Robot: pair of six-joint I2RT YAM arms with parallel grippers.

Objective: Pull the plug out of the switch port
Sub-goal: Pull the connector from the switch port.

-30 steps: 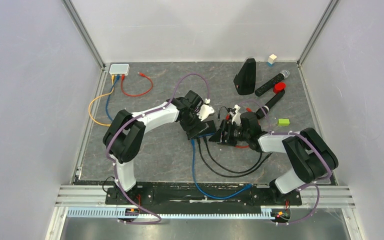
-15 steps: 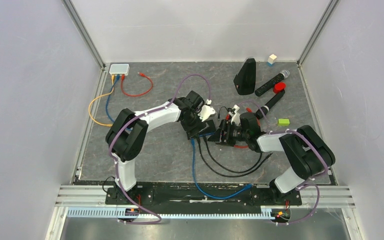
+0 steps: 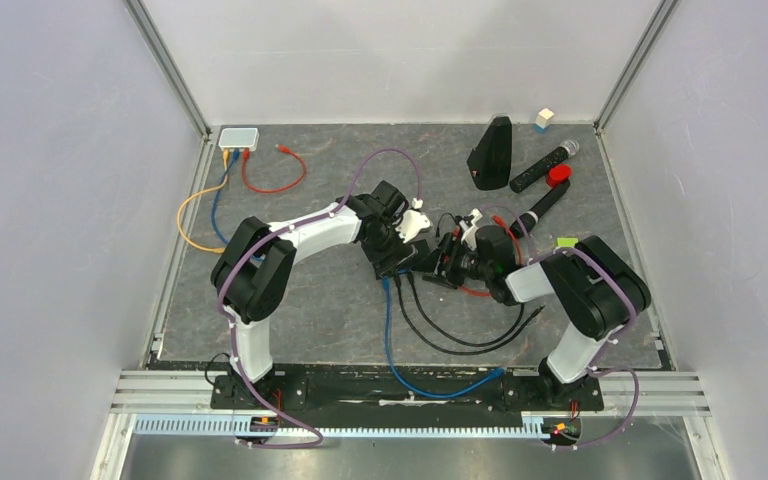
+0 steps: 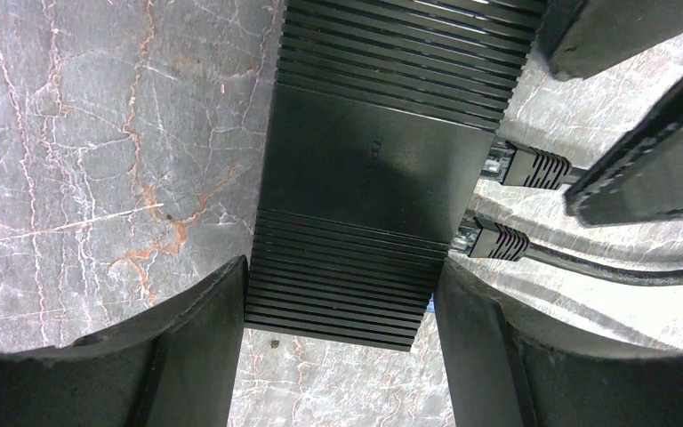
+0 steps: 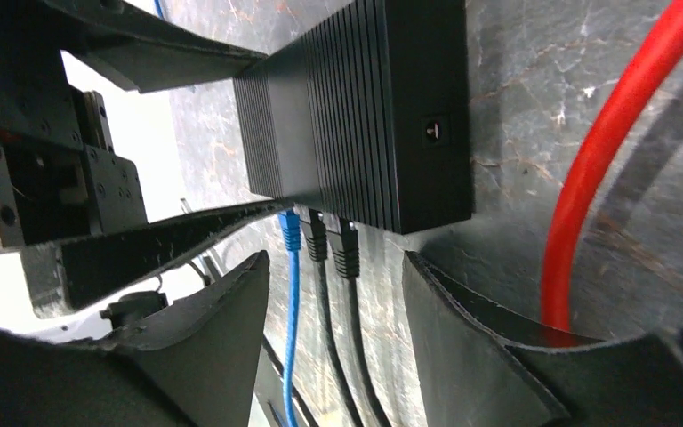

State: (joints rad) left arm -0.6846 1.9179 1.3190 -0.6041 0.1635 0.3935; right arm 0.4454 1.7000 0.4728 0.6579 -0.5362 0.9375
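A black ribbed switch (image 4: pixel 365 178) lies mid-table (image 3: pixel 401 262). My left gripper (image 4: pixel 342 271) is shut on it, with one finger (image 4: pixel 187 356) pressed against each long side. Two black plugs (image 4: pixel 534 165) sit in its ports. The right wrist view shows a blue plug (image 5: pixel 290 229) seated beside the black plugs (image 5: pixel 345 245). My right gripper (image 5: pixel 336 260) stands open just below the ports. Its fingers (image 5: pixel 480 356) flank the three cables without touching them. In the top view the right gripper (image 3: pixel 438 266) sits right beside the switch.
A red cable (image 5: pixel 605 160) runs past my right finger. A white switch (image 3: pixel 238 138) with orange, blue and red cables stands back left. A black cone (image 3: pixel 490 152), microphone (image 3: pixel 545 165), red cap (image 3: pixel 558 175) and green block (image 3: pixel 567 243) lie back right.
My left jaws have closed onto the switch. The right arm has slid left toward the switch's ports and its jaws have narrowed.
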